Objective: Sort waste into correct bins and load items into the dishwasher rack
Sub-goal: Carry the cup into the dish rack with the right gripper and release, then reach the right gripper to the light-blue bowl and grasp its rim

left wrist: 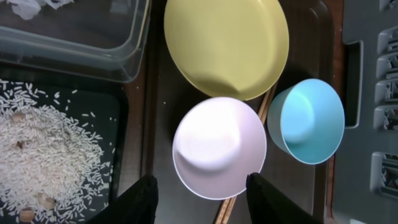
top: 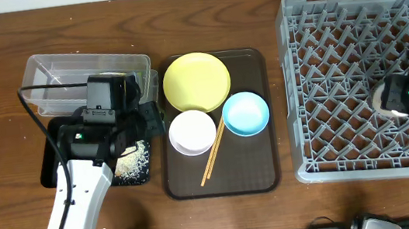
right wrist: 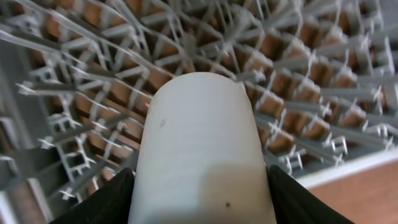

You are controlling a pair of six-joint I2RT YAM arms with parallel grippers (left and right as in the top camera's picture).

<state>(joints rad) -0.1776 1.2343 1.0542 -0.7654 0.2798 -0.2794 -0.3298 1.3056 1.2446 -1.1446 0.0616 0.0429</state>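
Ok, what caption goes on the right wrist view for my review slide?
Right end effector holds the white cup above the grey dishwasher rack.

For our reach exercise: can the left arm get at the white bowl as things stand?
Probably yes: the left gripper hangs open near the white bowl, nothing covers it, though the light-blue bowl sits close beside.

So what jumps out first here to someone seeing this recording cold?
The big grey dishwasher rack fills the right side, and the right pincer holds a white cup over its lattice. In the middle, a brown tray carries a bright yellow plate, a white bowl and a light-blue bowl. On the left, a heap of rice lies in a black tray.
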